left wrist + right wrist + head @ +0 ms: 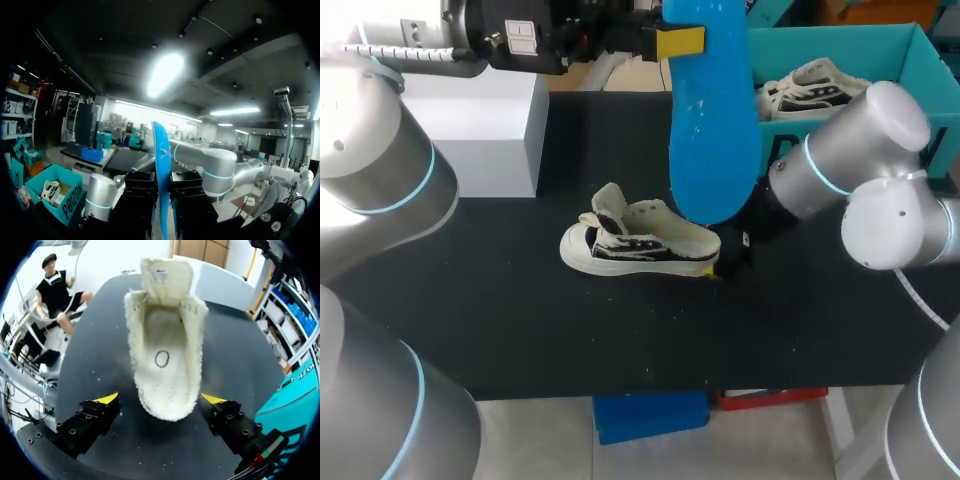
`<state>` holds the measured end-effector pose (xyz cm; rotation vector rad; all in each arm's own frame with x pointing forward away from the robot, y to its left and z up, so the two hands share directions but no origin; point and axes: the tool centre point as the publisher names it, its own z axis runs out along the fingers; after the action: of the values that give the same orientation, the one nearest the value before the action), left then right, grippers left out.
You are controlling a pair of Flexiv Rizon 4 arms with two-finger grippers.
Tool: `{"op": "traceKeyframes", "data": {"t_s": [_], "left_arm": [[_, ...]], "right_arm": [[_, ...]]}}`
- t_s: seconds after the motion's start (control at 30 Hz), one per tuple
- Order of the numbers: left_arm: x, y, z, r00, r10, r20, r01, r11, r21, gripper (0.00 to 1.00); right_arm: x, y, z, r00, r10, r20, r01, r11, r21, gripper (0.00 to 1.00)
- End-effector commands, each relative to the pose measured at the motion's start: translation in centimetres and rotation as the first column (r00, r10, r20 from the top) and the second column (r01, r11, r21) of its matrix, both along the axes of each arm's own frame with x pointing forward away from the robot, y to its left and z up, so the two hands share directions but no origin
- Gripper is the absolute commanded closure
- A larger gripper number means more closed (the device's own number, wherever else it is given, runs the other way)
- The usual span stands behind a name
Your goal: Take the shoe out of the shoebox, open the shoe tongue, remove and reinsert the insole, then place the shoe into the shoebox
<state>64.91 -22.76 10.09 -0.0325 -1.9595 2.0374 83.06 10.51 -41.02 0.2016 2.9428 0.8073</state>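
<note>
On the desk [570,320], near its middle, the shoe [640,245] lies empty with its tongue [610,205] lifted, while the blue insole [713,120] hangs high above it, pinched at its upper end by the left gripper [688,40]. The insole looks thin, light and bendy, so a hold near one end lets the free end droop or swing. I judge that feeding it in toe-first will want the shoe kept steady. The shoe looks soft in its canvas upper and firm in its rubber sole, so the heel seems the soundest place to grasp. The right wrist view alone looks down into the open mouth of the shoe [165,355], with the right gripper [160,399] spread to either side of the heel and apparently not clamping it. The left wrist view shows the insole [161,150] edge-on between that gripper's black fingers. The head view takes in the teal shoebox [820,40] at the far right.
</note>
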Motion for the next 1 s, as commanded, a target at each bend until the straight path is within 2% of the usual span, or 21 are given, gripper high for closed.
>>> {"op": "traceKeyframes", "data": {"t_s": [0.03,0.43,0.63,1.0], "left_arm": [[0.0,-0.2,0.0,1.0,0.003,0.0,-0.003,1.0,-0.002,1.0],[0.0,-0.2,0.0,1.0,0.003,0.0,-0.003,1.0,-0.002,1.0],[0.0,-0.2,0.0,1.0,0.003,0.0,-0.003,1.0,-0.002,1.0],[0.0,-0.2,0.0,1.0,0.003,0.0,-0.003,1.0,-0.002,1.0]], "right_arm": [[0.4,0.6,0.9,0.998,-0.025,-0.051,0.008,0.951,-0.308,0.0],[1.5,2.0,2.2,0.995,0.04,-0.097,-0.08,0.887,-0.454,0.0],[1.7,2.9,2.6,0.993,0.058,-0.104,-0.102,0.865,-0.491,0.0],[1.6,4.1,2.1,0.993,0.069,-0.091,-0.107,0.842,-0.529,0.0]]}}
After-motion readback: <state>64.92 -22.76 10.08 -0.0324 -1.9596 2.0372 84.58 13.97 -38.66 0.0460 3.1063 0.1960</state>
